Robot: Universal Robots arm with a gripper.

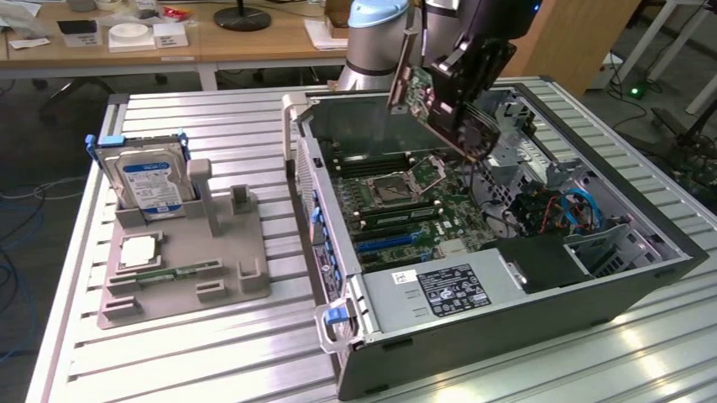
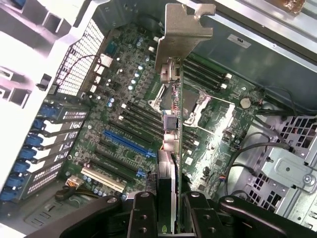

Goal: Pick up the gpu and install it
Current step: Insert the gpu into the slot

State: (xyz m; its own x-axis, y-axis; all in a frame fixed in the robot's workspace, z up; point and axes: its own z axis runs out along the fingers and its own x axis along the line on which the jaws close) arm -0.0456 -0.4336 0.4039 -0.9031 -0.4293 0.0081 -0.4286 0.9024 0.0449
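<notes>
Here, the gripper (image 1: pixel 457 74) has its jaws clamped on the gpu (image 1: pixel 442 109), which hangs tilted in the air above the open computer case (image 1: pixel 336 210) - clear of the motherboard (image 1: pixel 392 210), over the far part of the case. In the wrist view the gripper (image 2: pixel 167 201) grips the card edge-on, with one finger (image 2: pixel 141 213) on each flat face, and the gpu (image 2: pixel 168 124) reaches away from the fingers to its silvery end bracket (image 2: pixel 181 34). Beneath it lies the motherboard (image 2: pixel 129 114) with a long blue slot (image 2: pixel 126 141) among black ones. On the slatted table (image 1: pixel 201 126), well apart at the exterior view's left, a grey holder (image 1: pixel 224 277) carries an upright hard drive (image 1: pixel 151 180) with a blue label - plus a narrow green memory stick (image 1: pixel 180 273) lying flat near its front.
</notes>
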